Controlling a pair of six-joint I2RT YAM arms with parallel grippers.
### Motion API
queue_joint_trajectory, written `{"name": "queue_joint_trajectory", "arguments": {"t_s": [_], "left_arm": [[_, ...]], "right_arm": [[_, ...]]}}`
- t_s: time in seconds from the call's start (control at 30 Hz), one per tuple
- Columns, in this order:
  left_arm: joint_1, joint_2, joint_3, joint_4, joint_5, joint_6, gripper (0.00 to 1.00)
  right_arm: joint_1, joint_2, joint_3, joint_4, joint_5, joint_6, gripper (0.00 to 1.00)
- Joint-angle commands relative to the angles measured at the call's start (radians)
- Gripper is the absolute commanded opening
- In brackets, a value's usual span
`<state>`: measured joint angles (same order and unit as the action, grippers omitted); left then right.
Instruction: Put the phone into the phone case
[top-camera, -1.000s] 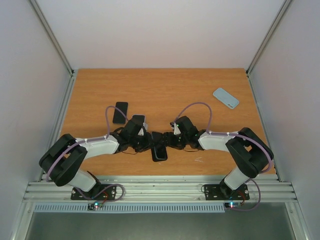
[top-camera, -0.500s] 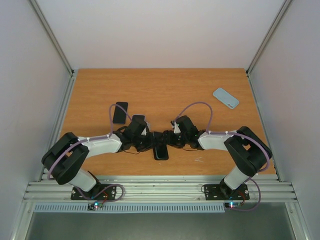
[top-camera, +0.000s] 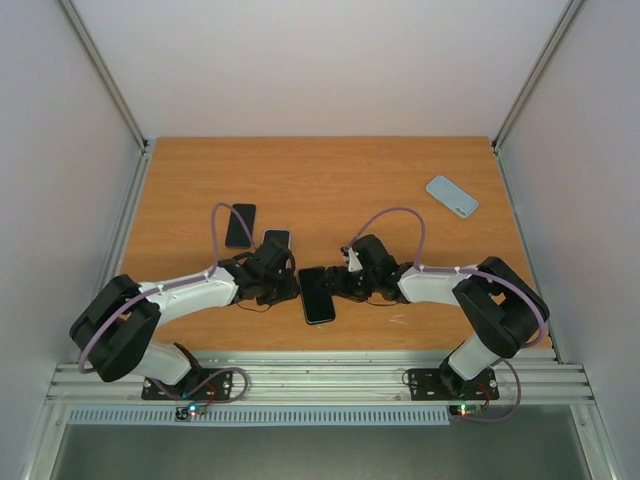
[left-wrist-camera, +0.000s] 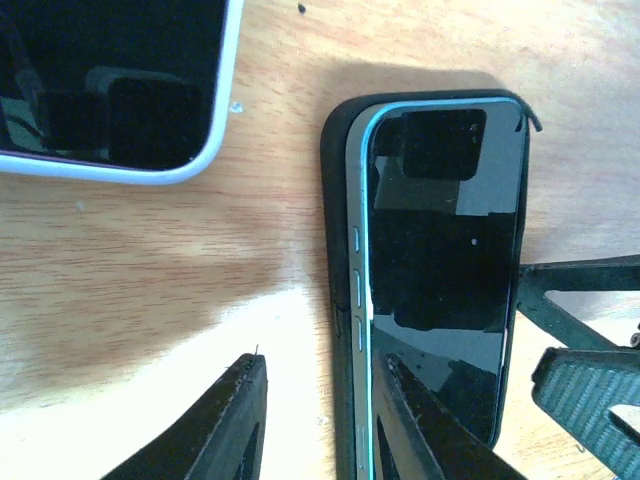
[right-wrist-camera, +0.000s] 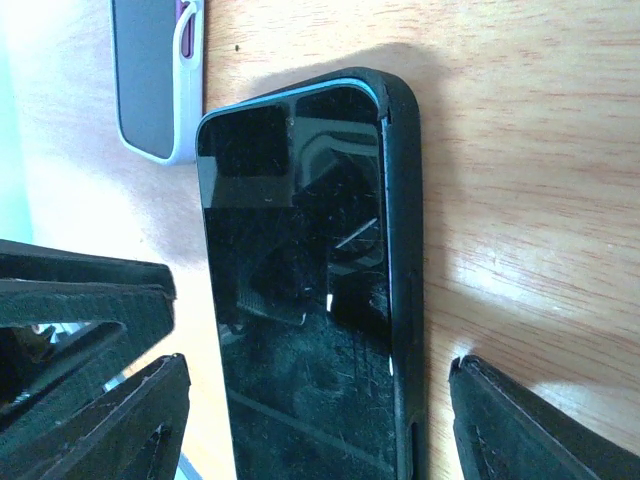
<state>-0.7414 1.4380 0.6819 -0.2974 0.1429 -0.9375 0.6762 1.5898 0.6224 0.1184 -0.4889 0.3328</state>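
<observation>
A black phone with a light-blue frame (top-camera: 317, 293) lies screen up inside a black phone case (left-wrist-camera: 338, 250) on the table. In the left wrist view the phone's (left-wrist-camera: 440, 270) blue left edge stands a little above the case wall. In the right wrist view the case wall (right-wrist-camera: 402, 260) wraps the phone's (right-wrist-camera: 295, 310) right side. My left gripper (left-wrist-camera: 325, 425) is open, low at the phone's left edge, one finger over the screen. My right gripper (right-wrist-camera: 320, 430) is open and straddles the phone's width. In the top view the left gripper (top-camera: 288, 286) and right gripper (top-camera: 338, 284) flank the phone.
A white-edged phone (top-camera: 275, 240) lies just behind the left gripper, and it also shows in the left wrist view (left-wrist-camera: 110, 90) and the right wrist view (right-wrist-camera: 155, 70). A black phone (top-camera: 240, 224) lies further left. A light-blue case (top-camera: 452, 195) lies at the back right.
My left gripper has drawn back to the left, off the phone. The phone in its case now shows more fully between the two grippers. The right arm has barely moved.
</observation>
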Motion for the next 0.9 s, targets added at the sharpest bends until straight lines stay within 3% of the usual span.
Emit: {"name": "queue_joint_trajectory", "arguments": {"t_s": [0.0,0.17,0.63,0.87], "left_arm": [[-0.001,-0.052,0.032,-0.053,-0.044,0.029,0.3],[-0.011,-0.035,0.022,0.008,0.01,0.011,0.29],[-0.038,0.068,0.016,0.081,0.057,-0.022,0.01],[-0.055,0.105,0.034,0.056,0.056,-0.022,0.0]], "right_arm": [[0.01,-0.026,-0.016,-0.042,0.004,-0.022,0.73],[0.014,-0.025,-0.013,-0.052,0.018,-0.028,0.72],[0.023,-0.013,-0.013,-0.05,0.019,-0.026,0.71],[0.032,-0.003,-0.008,-0.05,0.021,-0.025,0.69]]}}
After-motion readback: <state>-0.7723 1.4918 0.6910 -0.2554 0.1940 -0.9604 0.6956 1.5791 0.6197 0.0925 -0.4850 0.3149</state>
